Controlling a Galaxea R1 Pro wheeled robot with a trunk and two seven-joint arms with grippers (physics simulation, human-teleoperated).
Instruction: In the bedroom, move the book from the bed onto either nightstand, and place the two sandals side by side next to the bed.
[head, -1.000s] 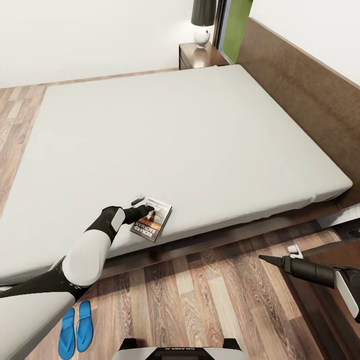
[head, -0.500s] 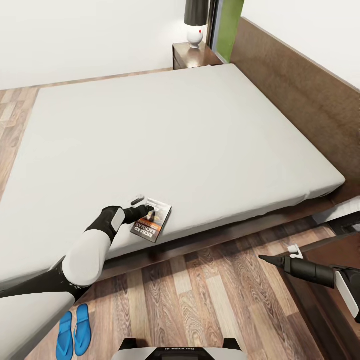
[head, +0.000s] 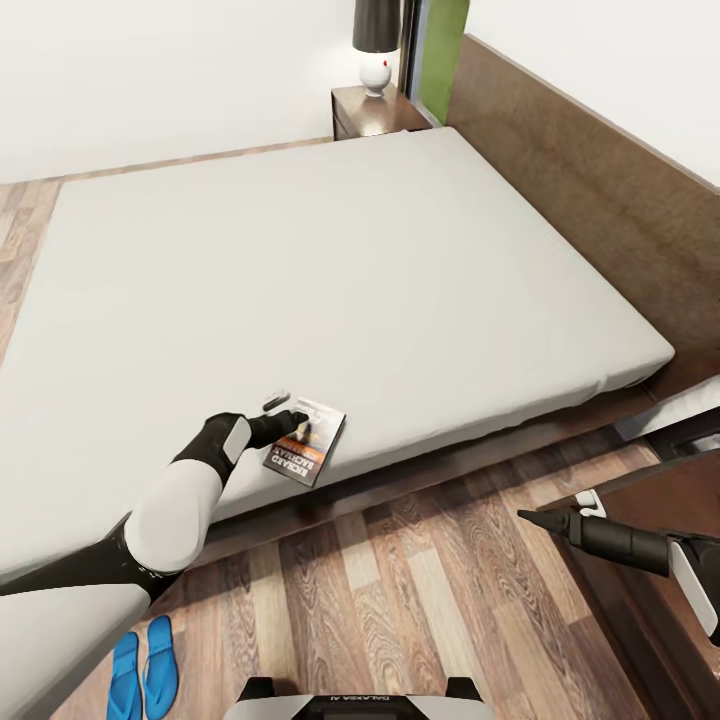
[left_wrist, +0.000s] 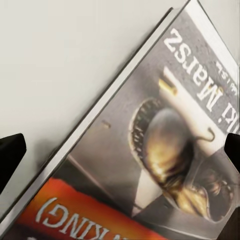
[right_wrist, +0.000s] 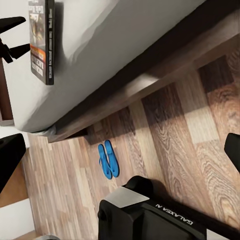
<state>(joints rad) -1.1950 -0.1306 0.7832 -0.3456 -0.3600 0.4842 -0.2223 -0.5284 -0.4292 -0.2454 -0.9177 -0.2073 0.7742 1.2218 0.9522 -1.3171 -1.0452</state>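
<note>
On the near edge of the light-grey mattress of the bed (head: 330, 260) lies the book (head: 305, 447), flat, cover up, set at a slant close to the mattress border; orange band and white lettering legible in the left wrist view (left_wrist: 145, 165). Left gripper (head: 287, 413) hovers above the book's far end, fingers spread apart; one dark finger (head: 274, 401) hovers above the mattress just beside the book, the other sits over the cover. Left wrist view: both fingertips at opposite frame margins, book between them, not clamped. Right gripper (head: 560, 512) hangs over the wood-plank floor (head: 420, 600) at the robot's right, well apart from the bed; fingers apart, nothing between them. Two sandals (head: 143, 682), bright blue, lie side by side on the floor next to the bed frame, under the left arm; the right wrist view shows them (right_wrist: 107, 160) touching or nearly so, parallel. Far nightstand (head: 375, 110) stands at the head of the bed beside the headboard (head: 590, 210), carrying a lamp (head: 376, 40) with white base and dark shade.
</note>
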